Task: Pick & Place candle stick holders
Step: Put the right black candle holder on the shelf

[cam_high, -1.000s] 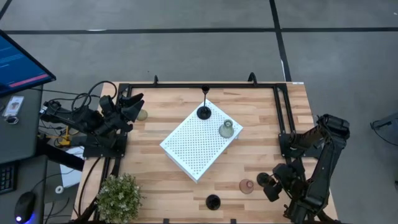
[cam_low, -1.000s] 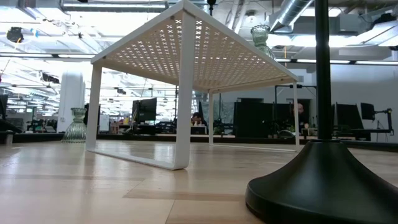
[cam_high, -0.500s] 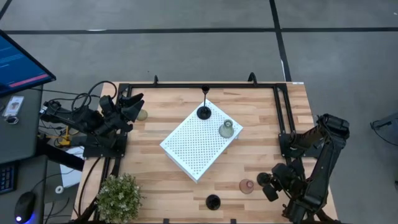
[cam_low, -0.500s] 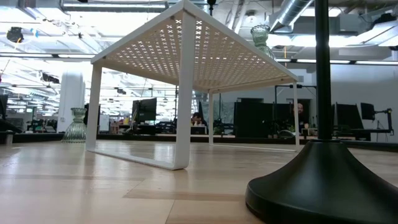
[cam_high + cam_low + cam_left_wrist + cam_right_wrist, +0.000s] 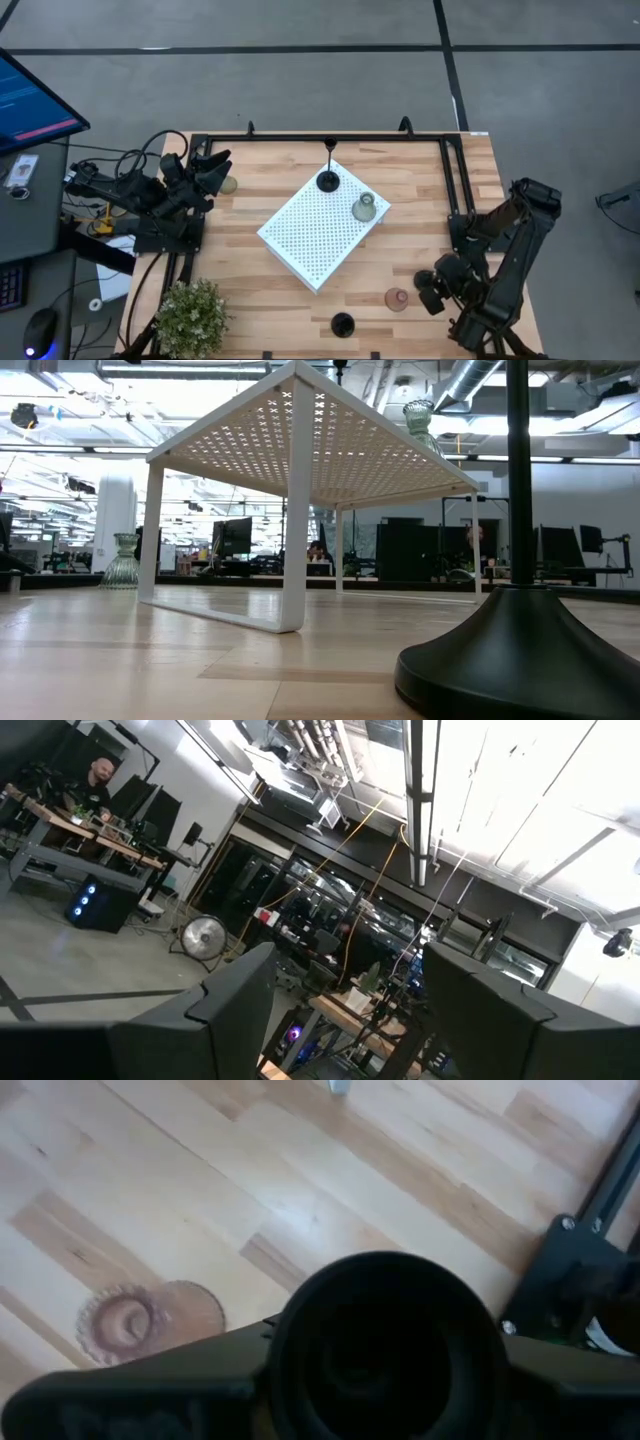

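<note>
Black, a round holder base [image 5: 385, 1345] fills the right wrist view, gripped between the right gripper [image 5: 432, 290]'s fingers near the bench [image 5: 420, 215]'s right front corner. The pink holder [image 5: 398, 298] stands just beside that gripper, toward the bench's middle, upright, its long axis vertical; the right arm is far nearer than the left. Another black holder [image 5: 343, 324] stands by the front edge. On the white perforated board [image 5: 315, 235] sit a black stemmed holder [image 5: 328, 180] and a pale green one [image 5: 364, 208], both upright. The left gripper [image 5: 215, 170] waits at the far left by a glassy holder [image 5: 229, 184], fingers spread open.
</note>
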`<action>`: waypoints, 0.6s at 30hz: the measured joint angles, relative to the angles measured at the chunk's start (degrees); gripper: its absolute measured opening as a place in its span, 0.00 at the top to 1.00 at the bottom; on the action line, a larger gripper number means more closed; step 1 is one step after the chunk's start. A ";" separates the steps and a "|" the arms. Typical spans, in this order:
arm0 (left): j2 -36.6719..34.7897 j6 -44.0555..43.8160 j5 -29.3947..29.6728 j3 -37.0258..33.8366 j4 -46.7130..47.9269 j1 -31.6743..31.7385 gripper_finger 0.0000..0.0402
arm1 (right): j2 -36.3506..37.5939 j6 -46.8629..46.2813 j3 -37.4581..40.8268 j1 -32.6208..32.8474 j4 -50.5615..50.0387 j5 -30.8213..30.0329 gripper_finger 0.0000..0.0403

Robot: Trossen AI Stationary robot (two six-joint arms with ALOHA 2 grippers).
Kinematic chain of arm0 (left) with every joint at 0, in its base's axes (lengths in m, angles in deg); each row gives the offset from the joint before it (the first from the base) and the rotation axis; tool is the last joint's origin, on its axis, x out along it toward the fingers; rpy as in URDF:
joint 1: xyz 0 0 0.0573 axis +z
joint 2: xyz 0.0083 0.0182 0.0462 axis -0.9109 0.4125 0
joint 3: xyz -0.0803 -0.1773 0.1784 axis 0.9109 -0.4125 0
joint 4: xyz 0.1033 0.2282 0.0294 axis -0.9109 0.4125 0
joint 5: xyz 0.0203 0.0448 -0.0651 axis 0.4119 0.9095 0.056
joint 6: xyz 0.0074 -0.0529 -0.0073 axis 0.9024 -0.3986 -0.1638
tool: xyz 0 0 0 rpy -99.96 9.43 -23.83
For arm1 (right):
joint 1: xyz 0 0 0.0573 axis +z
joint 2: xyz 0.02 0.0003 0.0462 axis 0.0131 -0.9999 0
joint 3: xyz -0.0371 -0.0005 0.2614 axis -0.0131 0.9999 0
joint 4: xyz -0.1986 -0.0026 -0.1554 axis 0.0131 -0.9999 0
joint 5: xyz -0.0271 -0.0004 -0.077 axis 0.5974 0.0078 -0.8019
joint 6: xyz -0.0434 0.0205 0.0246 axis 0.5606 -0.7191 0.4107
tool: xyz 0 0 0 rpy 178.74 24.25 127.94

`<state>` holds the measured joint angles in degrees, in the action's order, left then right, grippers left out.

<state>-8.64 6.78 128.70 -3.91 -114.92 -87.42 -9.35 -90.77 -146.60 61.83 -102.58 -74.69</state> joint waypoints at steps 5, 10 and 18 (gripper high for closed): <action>0.00 0.00 0.00 0.00 0.00 0.00 0.37 | 3.49 5.27 -0.02 -3.31 0.07 -1.91 0.77; -0.02 0.00 0.00 0.00 0.00 0.00 0.37 | 7.80 13.82 -0.02 -8.01 0.11 -2.11 0.77; 0.00 0.04 0.00 0.00 0.02 0.00 0.37 | 15.23 25.11 -0.85 -14.87 0.00 -6.63 0.77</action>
<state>-8.64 6.82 128.70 -3.91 -114.91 -87.42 5.88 -65.65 -147.45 46.96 -102.58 -81.33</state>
